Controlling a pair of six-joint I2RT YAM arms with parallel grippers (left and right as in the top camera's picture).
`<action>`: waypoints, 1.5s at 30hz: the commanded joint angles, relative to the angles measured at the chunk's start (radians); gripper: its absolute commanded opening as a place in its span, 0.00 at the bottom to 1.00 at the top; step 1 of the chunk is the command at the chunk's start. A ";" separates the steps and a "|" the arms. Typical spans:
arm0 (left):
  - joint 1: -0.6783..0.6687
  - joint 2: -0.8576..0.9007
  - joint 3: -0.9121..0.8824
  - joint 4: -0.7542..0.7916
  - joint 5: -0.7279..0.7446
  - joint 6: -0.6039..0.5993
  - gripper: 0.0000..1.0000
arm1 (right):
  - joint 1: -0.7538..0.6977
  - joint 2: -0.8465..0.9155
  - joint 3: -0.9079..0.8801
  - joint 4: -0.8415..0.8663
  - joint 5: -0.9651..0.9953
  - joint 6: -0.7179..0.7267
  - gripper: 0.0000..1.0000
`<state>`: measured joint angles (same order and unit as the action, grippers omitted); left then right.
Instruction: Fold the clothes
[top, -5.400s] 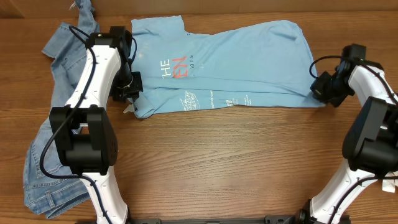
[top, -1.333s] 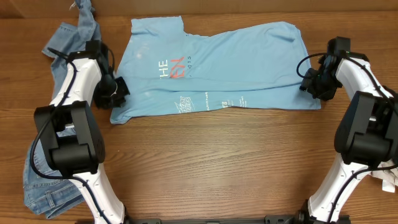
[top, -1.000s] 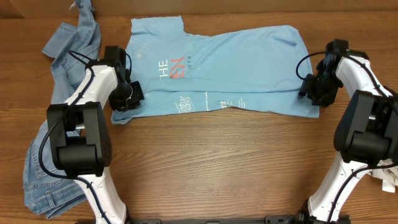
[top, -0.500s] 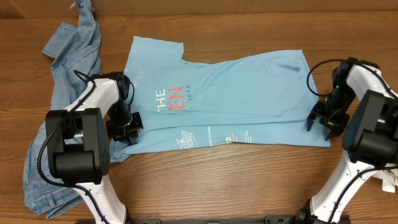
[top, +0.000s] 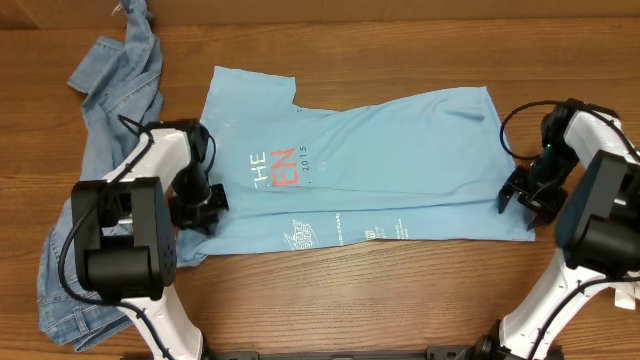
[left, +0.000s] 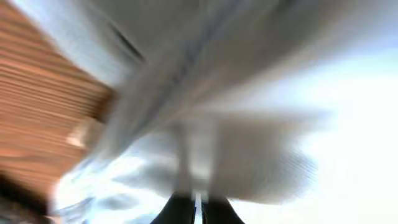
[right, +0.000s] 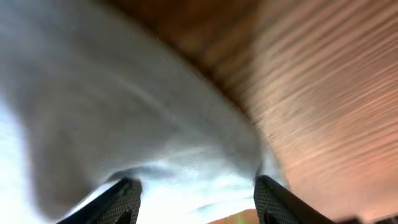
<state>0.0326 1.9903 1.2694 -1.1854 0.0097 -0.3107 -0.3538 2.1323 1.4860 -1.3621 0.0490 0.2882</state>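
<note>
We read white "THE" and orange-red "EN" on the chest of the light blue T-shirt (top: 400, 150), turned sideways, just beyond the left gripper (top: 207, 203) on the side toward the right gripper (top: 518, 199). A short row of small characters sits next to "EN", reading "2015". More white print runs along the folded-over strip between the two grippers, and that is too small to make out.

The shirt lies spread on the wooden table (top: 380, 300), reaching from one pair of jaws to the other. The left jaws sit on its sleeve-side edge and the right jaws at its opposite edge. The jeans (top: 110, 90) lie crumpled on the far side of the left jaws from the shirt, partly hidden by that arm.

In the left wrist view the dark fingertips (left: 180, 210) are pressed nearly together on pale cloth, and everything else is smeared by blur. In the right wrist view the fingers (right: 124, 196) stand wide apart with shirt cloth lying between them and bare wood beyond. We cannot tell whether they press the fabric.
</note>
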 joint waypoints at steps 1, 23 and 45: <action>0.003 -0.196 0.100 0.000 -0.043 0.000 0.11 | -0.011 -0.147 0.072 0.006 0.023 0.018 0.63; 0.060 0.153 0.610 0.351 0.114 0.290 0.73 | 0.136 -0.306 0.187 0.177 -0.338 -0.312 0.79; 0.058 0.428 0.640 0.304 0.294 0.284 0.04 | 0.136 -0.306 0.187 0.154 -0.327 -0.312 0.79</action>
<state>0.0917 2.3829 1.9011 -0.8238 0.2962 -0.0158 -0.2157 1.8267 1.6638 -1.2243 -0.2810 -0.0193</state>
